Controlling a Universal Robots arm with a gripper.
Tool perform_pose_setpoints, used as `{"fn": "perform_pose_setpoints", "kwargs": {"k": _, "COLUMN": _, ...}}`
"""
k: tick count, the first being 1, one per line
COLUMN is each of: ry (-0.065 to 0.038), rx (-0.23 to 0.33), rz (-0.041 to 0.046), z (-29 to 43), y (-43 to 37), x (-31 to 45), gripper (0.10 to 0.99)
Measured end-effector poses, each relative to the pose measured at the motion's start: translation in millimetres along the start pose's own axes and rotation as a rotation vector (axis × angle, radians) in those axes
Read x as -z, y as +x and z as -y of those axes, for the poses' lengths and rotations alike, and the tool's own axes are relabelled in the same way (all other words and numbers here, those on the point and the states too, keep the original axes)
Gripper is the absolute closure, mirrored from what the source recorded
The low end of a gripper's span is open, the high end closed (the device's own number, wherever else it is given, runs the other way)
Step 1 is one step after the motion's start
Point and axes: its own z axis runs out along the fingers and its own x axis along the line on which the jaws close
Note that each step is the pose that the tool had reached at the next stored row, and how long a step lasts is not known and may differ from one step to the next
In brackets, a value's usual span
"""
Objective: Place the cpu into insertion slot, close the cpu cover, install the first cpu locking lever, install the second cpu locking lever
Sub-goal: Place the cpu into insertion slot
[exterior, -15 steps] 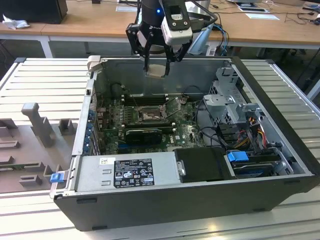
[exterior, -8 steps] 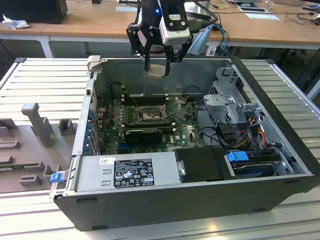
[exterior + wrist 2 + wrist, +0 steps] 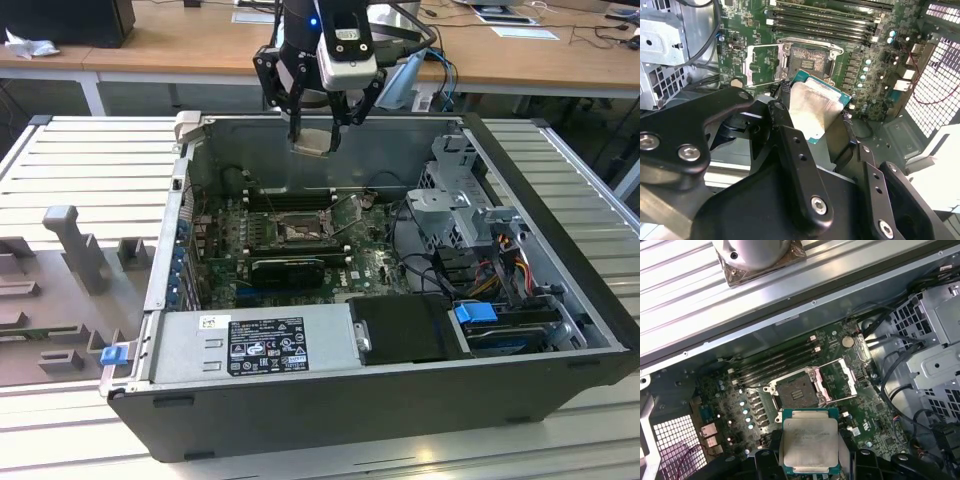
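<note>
My gripper [image 3: 313, 128] hangs over the back wall of the open computer case, shut on the cpu [image 3: 312, 141], a flat silvery-beige square chip. In both wrist views the cpu [image 3: 816, 106] [image 3: 810, 440] sits between the black fingers [image 3: 790, 145], held flat above the motherboard. The insertion slot [image 3: 297, 232] [image 3: 810, 60] [image 3: 797, 394] lies bare, dark in the middle with a metal rim. The cpu cover [image 3: 760, 65] [image 3: 839, 379] stands swung open beside the slot, green board showing through its window. Thin locking levers [image 3: 840, 399] stick out along the cover.
Long black memory slots [image 3: 290, 199] run behind the socket, and a black card [image 3: 290, 268] lies in front of it. A power supply [image 3: 260, 345] fills the case front, with a drive cage [image 3: 462, 200] and cables at the exterior view's right. Grey foam forms [image 3: 62, 290] sit outside.
</note>
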Motion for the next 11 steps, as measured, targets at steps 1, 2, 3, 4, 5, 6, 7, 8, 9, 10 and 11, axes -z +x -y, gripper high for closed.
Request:
{"fn": "perform_pose_setpoints", "kwargs": {"k": 1, "ry": 0.0, "rx": -0.006, "rz": 0.0005, "z": 0.0, "y": 0.0, "x": 0.0, "gripper": 0.561}}
{"fn": "perform_pose_setpoints", "kwargs": {"k": 2, "ry": 0.0, "rx": -0.013, "rz": 0.0012, "z": 0.0, "y": 0.0, "x": 0.0, "gripper": 0.561}}
{"fn": "perform_pose_setpoints", "kwargs": {"k": 3, "ry": 0.0, "rx": -0.017, "rz": 0.0016, "z": 0.0, "y": 0.0, "x": 0.0, "gripper": 0.561}}
{"fn": "perform_pose_setpoints", "kwargs": {"k": 4, "ry": 0.0, "rx": -0.02, "rz": 0.0018, "z": 0.0, "y": 0.0, "x": 0.0, "gripper": 0.561}}
{"fn": "perform_pose_setpoints", "kwargs": {"k": 5, "ry": 0.0, "rx": -0.024, "rz": 0.0021, "z": 0.0, "y": 0.0, "x": 0.0, "gripper": 0.561}}
{"fn": "perform_pose_setpoints", "kwargs": {"k": 6, "ry": 0.0, "rx": -0.027, "rz": 0.0025, "z": 0.0, "y": 0.0, "x": 0.0, "gripper": 0.561}}
{"fn": "perform_pose_setpoints", "kwargs": {"k": 7, "ry": -0.001, "rx": -0.03, "rz": 0.0027, "z": 0.0, "y": 0.0, "x": 0.0, "gripper": 0.561}}
{"fn": "perform_pose_setpoints", "kwargs": {"k": 8, "ry": -0.001, "rx": -0.033, "rz": 0.003, "z": 0.0, "y": 0.0, "x": -0.1, "gripper": 0.561}}
{"fn": "perform_pose_setpoints", "kwargs": {"k": 9, "ry": -0.001, "rx": -0.041, "rz": 0.0037, "z": 0.0, "y": 0.0, "x": -0.1, "gripper": 0.561}}
{"fn": "perform_pose_setpoints", "kwargs": {"k": 10, "ry": -0.001, "rx": -0.046, "rz": 0.0041, "z": 0.0, "y": 0.0, "x": -0.1, "gripper": 0.561}}
{"fn": "perform_pose_setpoints", "kwargs": {"k": 11, "ry": -0.001, "rx": -0.049, "rz": 0.0044, "z": 0.0, "y": 0.0, "x": -0.1, "gripper": 0.561}}
